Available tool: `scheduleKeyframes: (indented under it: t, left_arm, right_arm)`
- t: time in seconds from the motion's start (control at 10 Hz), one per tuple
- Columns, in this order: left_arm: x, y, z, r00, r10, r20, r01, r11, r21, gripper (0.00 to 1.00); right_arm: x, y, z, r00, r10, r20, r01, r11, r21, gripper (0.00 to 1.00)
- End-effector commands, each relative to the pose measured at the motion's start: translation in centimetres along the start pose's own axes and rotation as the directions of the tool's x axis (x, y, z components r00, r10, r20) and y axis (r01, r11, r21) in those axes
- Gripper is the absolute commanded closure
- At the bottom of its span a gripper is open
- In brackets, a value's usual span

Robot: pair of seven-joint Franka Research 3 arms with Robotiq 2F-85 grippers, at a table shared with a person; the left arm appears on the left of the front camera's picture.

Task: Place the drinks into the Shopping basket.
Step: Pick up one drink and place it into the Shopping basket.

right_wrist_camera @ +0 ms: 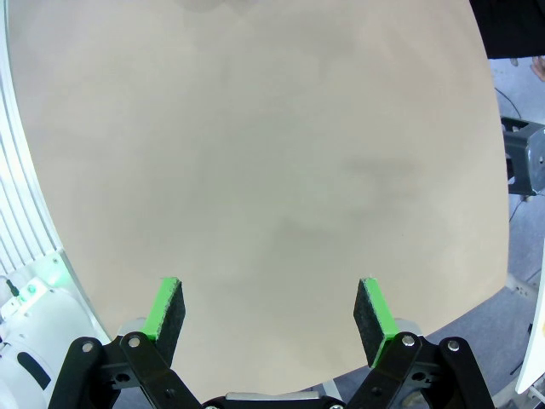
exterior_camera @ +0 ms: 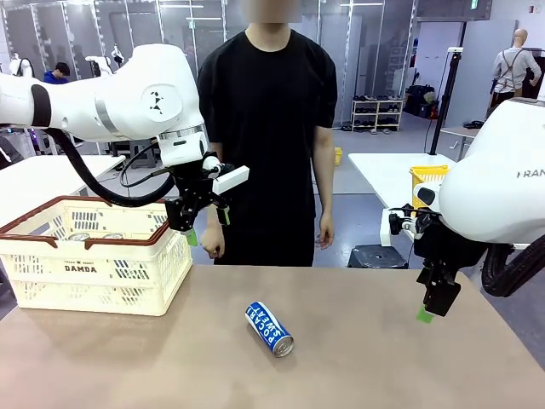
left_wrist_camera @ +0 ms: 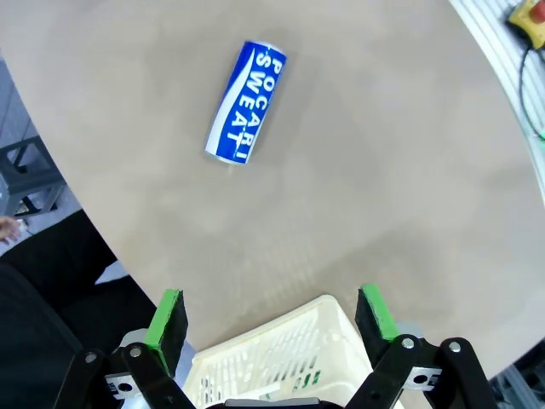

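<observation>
Can: a blue and white can (exterior_camera: 269,329) lies on its side on the table (exterior_camera: 358,366), at about 4 o'clock from the basket and well apart from it. The front view shows its silver end turned toward the camera. The left wrist view gives the print, "POCARI SWEAT", on the can (left_wrist_camera: 245,126), which sits at 12 o'clock above the finger pads.
Basket: the cream basket (exterior_camera: 94,264) with the brown rim stands at the table's left, "DAMDA" on its side. In the front view silver can tops (exterior_camera: 85,237) show inside it through the rim. The left wrist view catches a slotted corner of the basket (left_wrist_camera: 281,358) between the fingers.
Left gripper: the left gripper (exterior_camera: 207,223) hangs in the air by the basket's right rim, jaws spread wide, nothing between them; same in its wrist view (left_wrist_camera: 271,317).
Right gripper: the right gripper (exterior_camera: 430,311) hangs low over the table's right edge, at 3 o'clock from the can and well apart. Its wrist view (right_wrist_camera: 271,307) shows jaws spread over bare tabletop, empty.
Person: stands at the far side in black (exterior_camera: 268,128), arms down.
</observation>
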State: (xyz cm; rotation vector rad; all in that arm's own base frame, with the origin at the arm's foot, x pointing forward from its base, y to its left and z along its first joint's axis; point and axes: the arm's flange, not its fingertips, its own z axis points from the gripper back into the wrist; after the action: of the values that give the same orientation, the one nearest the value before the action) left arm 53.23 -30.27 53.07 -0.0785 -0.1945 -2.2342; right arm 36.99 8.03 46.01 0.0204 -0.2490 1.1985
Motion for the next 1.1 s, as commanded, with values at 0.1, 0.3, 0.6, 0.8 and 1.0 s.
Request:
scheduleKeyframes:
  t: [0.1,0.3,0.6,0.8,1.0]
  left_arm:
    - [3.2,1.0,-2.5,0.998,-0.058,-0.028,0.059,0.998,0.012,0.00]
    - [5.4,1.0,-4.5,0.996,-0.084,-0.012,0.084,0.996,0.000,0.00]
    - [7.1,1.1,-8.5,0.981,-0.191,-0.013,0.192,0.981,0.009,0.00]
    - [7.6,1.2,-12.1,0.973,-0.230,-0.002,0.230,0.973,-0.029,0.00]
    - [8.0,1.3,-14.9,0.973,-0.232,0.016,0.232,0.971,-0.059,0.00]
  right_arm:
    - [0.0,0.0,0.1,1.000,-0.001,-0.009,0.001,1.000,-0.002,0.00]
    - [0.0,0.0,0.1,1.000,-0.001,-0.009,0.001,1.000,-0.002,0.00]
    - [0.0,0.0,0.1,1.000,-0.001,-0.009,0.001,1.000,-0.002,0.00]
    - [0.0,0.0,0.1,1.000,-0.001,-0.009,0.001,1.000,-0.002,0.00]
    - [0.0,0.0,0.1,1.000,-0.001,-0.009,0.001,1.000,-0.002,0.00]
